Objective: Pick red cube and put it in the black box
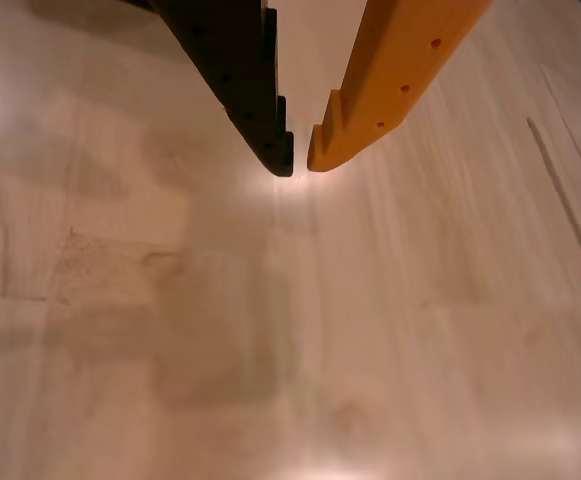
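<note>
Pale wood-grain tabletop (270,330), glossy, w/ soft glare patches and faint smudges; blurred in wrist view.

Item 1 – red cube: no red item on the stretch of table visible; location can't be told. Black box: same, location can't be told.

Item 2 – gripper (301,158): enters from top edge, pointing down toward table. Black finger (235,70) on left of view, orange finger (395,75) on right. Jaws nearly together, only a thin sliver of light btwn the tips; nothing held.

Item 3 – thin dark shadow streak (560,190) at right of view, running diagonally; source unclear.

Pose: wrist tilted so cam looks along the fingers at bare table beyond; tips appear to hang above the surface, not touching, though height is hard to judge.

Risks (judgement):
- Jaws this narrow can't straddle a cube; if arm descends w/o opening first, tips would push or knock cube away.
- Cube not sighted, so approach may head to wrong spot; needs a sweep to find it.
- Glare + blur could hide edges, causing off-centre grip and slip en route to box.
</note>
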Tool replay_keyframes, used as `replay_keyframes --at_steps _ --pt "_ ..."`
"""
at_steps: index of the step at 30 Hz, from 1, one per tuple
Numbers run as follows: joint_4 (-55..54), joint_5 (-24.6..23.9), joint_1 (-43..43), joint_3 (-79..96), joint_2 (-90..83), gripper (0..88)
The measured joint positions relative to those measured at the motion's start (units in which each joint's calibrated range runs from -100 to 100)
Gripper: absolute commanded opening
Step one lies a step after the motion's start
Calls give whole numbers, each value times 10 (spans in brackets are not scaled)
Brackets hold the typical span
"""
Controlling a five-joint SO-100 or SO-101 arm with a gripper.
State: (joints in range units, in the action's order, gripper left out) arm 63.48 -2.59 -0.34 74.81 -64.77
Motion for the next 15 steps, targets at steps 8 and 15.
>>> replay_keyframes --at_steps 8,15 --pt "-27 -38 -74 74 -70 9" --pt "-28 -22 -86 150 -128 9"
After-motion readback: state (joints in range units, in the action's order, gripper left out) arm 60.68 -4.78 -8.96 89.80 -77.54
